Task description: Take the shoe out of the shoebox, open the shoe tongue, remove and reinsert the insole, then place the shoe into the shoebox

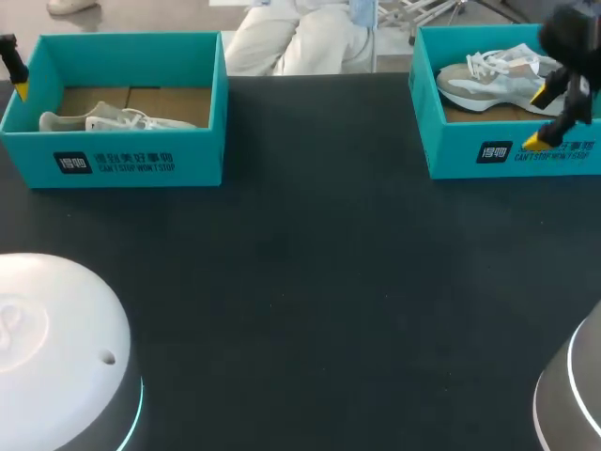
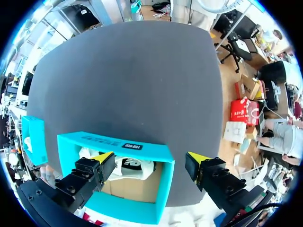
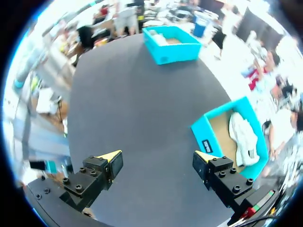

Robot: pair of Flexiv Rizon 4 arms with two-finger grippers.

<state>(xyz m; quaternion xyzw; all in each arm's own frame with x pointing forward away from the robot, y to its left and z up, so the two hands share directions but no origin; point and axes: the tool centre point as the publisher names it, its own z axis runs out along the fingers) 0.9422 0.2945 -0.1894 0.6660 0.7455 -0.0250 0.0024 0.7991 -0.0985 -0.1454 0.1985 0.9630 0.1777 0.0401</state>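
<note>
Inside the right shoebox [image 1: 451,155], at 1 o'clock on the counter [image 1: 310,263] in the head view, 1 grey-and-white shoe [image 1: 488,83] lay with its long axis running 9 to 3. The right hand [image 1: 538,116] hung over that box's near wall, fingers apart and empty, with the shoe at its 10 o'clock. The left hand [image 2: 149,157], also spread, hung over the left shoebox [image 1: 141,160] at 11 o'clock, where 1 white shoe [image 1: 103,119] lay. That made 2 boxes and 2 shoes, and each arm looked nearer its own box.

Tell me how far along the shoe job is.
Done: nothing. The left shoe lies in the left shoebox, the right shoe in the right shoebox. In hand: right gripper open by the right shoebox, left gripper open at the left one. Left: every step.
</note>
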